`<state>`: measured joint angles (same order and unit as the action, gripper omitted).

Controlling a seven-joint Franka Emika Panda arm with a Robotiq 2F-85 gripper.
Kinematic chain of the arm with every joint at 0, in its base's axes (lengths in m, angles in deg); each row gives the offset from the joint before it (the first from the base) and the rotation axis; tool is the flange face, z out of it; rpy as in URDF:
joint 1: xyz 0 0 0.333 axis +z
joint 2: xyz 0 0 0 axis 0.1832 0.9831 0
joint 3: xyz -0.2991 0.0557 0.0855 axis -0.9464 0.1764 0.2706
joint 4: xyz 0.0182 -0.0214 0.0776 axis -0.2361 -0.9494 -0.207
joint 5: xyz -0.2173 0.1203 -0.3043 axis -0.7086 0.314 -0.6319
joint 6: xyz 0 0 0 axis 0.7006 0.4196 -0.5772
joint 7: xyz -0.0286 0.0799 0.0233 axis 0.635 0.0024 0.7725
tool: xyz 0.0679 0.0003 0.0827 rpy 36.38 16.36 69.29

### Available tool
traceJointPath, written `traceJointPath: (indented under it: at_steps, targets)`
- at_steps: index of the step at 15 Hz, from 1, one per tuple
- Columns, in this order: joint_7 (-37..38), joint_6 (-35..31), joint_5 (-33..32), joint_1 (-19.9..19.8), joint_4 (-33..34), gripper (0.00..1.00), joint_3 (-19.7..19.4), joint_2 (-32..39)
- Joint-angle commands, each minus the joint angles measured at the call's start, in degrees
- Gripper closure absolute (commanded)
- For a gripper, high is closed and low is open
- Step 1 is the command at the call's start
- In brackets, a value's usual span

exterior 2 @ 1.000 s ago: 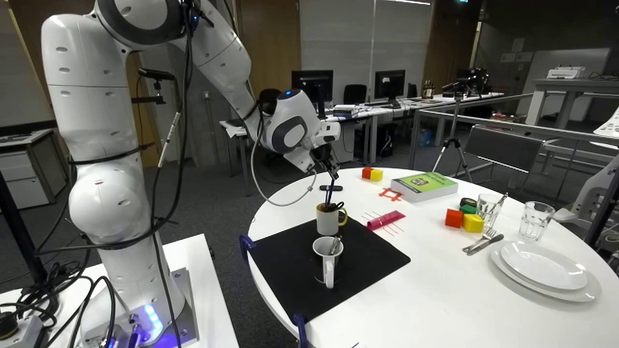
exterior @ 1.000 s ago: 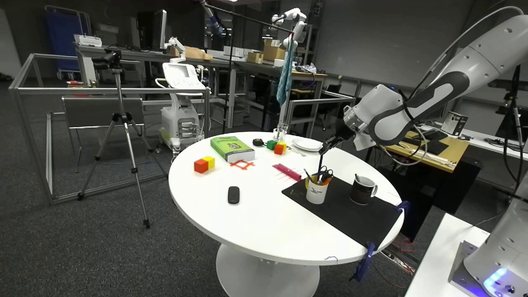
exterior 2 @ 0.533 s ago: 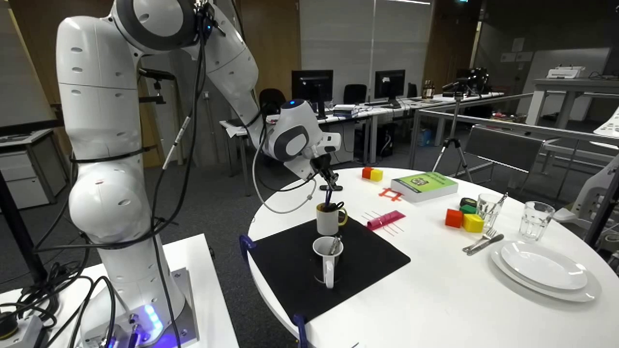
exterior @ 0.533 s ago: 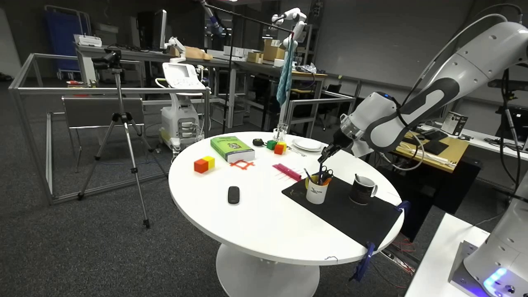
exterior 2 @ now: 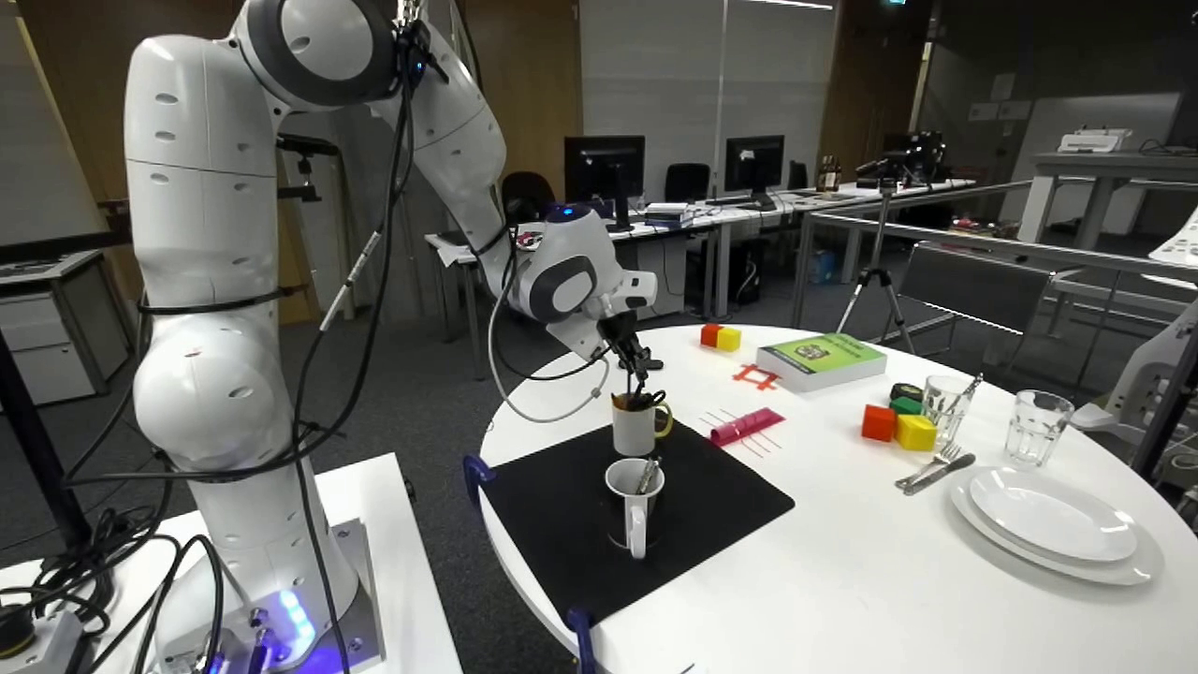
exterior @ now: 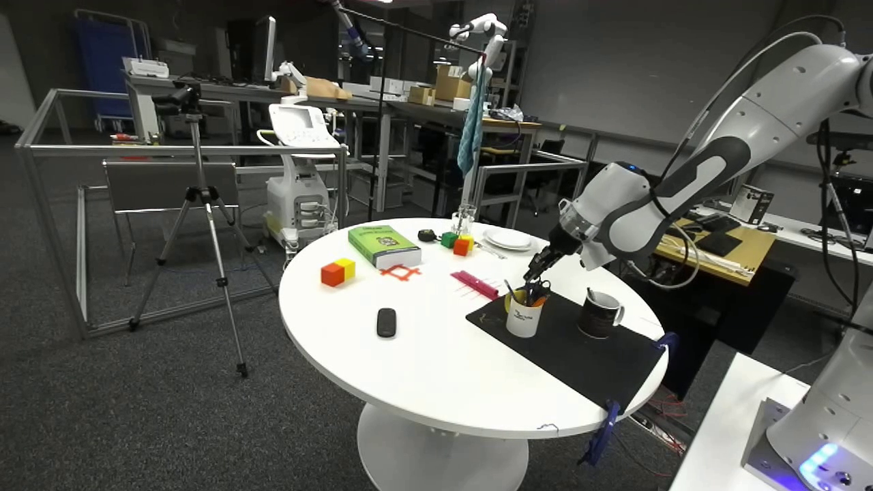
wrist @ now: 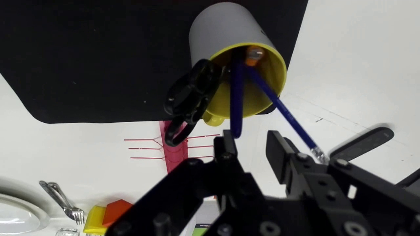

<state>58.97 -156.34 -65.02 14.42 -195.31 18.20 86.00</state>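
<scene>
**Tool (wrist: 251, 141) parted at the top of a blue pen (wrist: 237, 98)**

The fingers (wrist: 277, 157) of the tool stand apart, with white counter (exterior 2: 842, 562) showing through the gap. In the wrist view the pen's upper end sits right by the finger on the left, short of the one on the right; whether it touches cannot be told. The pen stands in a white mug (wrist: 223, 29) with a yellow inside and yellow handle, upright on a black mat (wrist: 82, 65).

Sharing that mug are black-handled scissors (wrist: 191, 117), left of the pen in the wrist view, a blue pencil (wrist: 285, 113) leaning out to the right, and an orange item (wrist: 254, 55) deeper inside.

In an exterior view, a dark mug (exterior: 599, 317) with a slim item in it stands on the mat to the right, apart from the white one. Blue clamps (exterior: 601, 436) sit at the counter's edge beside the mat. A pink roll (exterior: 475, 284) lies just past the mat, toward the far left. Farther left are a slim black object (exterior: 386, 322), a red block (exterior: 333, 274) against a yellow block (exterior: 350, 268), and a thick green book (exterior: 382, 245). White plates (exterior: 508, 239) lie on the far side of the counter.
</scene>
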Motion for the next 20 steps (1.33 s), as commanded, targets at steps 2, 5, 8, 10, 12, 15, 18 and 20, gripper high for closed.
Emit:
traceJointPath:
  at_steps: [2,5,8,10,12,15,18,20]
  targets:
    - [-2.2,0.7,2.2,-0.2,1.6,0.26,0.7,-1.1]
    - [-1.9,0.2,2.5,-0.3,2.3,0.05,0.4,-3.1]
    - [-0.1,1.3,-0.3,-0.4,3.2,0.00,-1.3,-5.5]
    - [0.5,3.0,-1.5,-0.4,3.5,0.00,-3.0,-7.0]
    - [0.4,4.5,-1.8,-0.8,3.6,0.00,-4.2,-8.1]
    - [-2.2,7.4,0.3,-1.8,3.2,0.00,-5.1,-9.9]
    - [-4.4,8.9,-0.7,-2.9,2.2,0.00,-6.3,-11.3]
    - [-6.4,9.2,-1.4,-3.8,1.5,0.00,-7.0,-12.0]
